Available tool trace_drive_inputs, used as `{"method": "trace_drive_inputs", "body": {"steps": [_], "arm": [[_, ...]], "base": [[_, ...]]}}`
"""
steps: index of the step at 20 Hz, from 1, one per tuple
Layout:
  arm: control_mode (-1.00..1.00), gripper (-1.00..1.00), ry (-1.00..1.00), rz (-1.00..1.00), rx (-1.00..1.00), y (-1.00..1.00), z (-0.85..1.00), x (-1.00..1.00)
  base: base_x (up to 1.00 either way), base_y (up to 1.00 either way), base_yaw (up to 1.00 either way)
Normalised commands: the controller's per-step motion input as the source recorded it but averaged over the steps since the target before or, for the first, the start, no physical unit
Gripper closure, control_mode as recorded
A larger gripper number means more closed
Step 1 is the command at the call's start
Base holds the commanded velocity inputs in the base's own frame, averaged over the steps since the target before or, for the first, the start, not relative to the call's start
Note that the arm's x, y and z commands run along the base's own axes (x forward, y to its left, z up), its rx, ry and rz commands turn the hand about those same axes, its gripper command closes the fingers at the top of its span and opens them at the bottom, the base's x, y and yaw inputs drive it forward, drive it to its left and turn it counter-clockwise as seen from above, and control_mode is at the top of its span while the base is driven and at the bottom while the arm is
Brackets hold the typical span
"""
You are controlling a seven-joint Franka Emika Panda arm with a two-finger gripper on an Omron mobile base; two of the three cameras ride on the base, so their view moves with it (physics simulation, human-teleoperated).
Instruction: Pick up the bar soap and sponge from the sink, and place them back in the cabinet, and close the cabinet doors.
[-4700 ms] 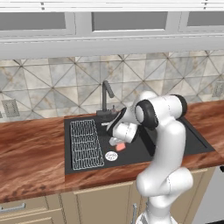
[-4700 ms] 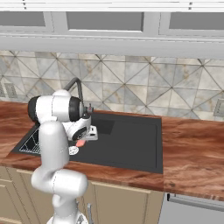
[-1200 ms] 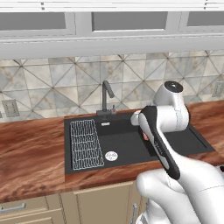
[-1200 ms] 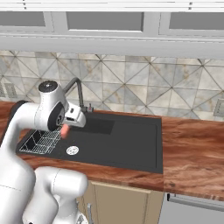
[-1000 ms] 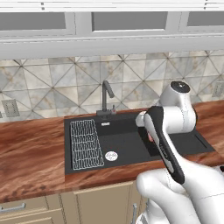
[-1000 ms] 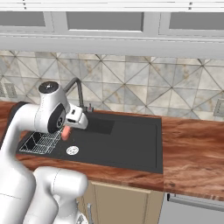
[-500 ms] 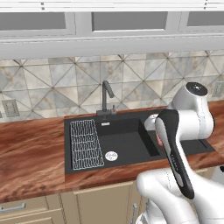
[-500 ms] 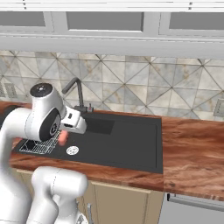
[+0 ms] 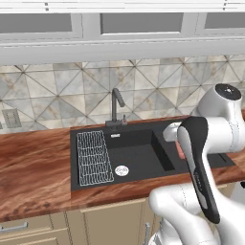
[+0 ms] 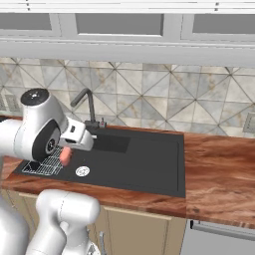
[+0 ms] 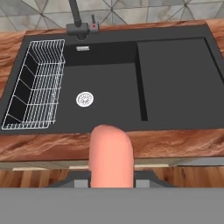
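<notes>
the bar soap [image 11: 111, 154] is clamped in the gripper [image 11: 111, 183] in front of the sink [image 11: 175, 65]; judged light, stiff and slippery, best squeezed across flat sides

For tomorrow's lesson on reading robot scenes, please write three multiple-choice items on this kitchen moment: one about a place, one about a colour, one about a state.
1. Where does the wire rack sit in the sink?
A. at the end left of the faucet
B. on the flat shelf at the other end
C. on the wooden counter

2. What colour is the bar soap?
A. mustard yellow
B. salmon pink
C. white

3. What is the state of the gripper?
A. wide open above the drain
B. shut on the bar soap
C. shut on the faucet

Answers:
1 A, since the hand view shows the rack in the basin's left end, beside the round drain.
2 B, as the rounded bar is pink in the hand view and in the right base view.
3 B, because the soap rises between the fingers, lifted clear of the basin.
</notes>
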Motion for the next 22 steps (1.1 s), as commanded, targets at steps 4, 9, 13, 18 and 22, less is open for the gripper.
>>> {"method": "trace_drive_inputs", "body": {"steps": [4,9,13,18,22], "arm": [[-1.00,1.00,0.00,0.00,0.00,0.00,0.00,-0.14],[1.00,1.00,0.00,0.00,0.00,0.00,0.00,-0.01],[1.00,1.00,0.00,0.00,0.00,0.00,0.00,0.00],[1.00,1.00,0.00,0.00,0.00,0.00,0.00,0.00],[1.00,1.00,0.00,0.00,0.00,0.00,0.00,0.00]], "base": [[0.00,0.00,0.00],[-0.17,0.00,0.00],[-0.71,-0.46,0.00],[-0.70,-0.62,0.00],[-0.34,-0.83,0.00]]}}
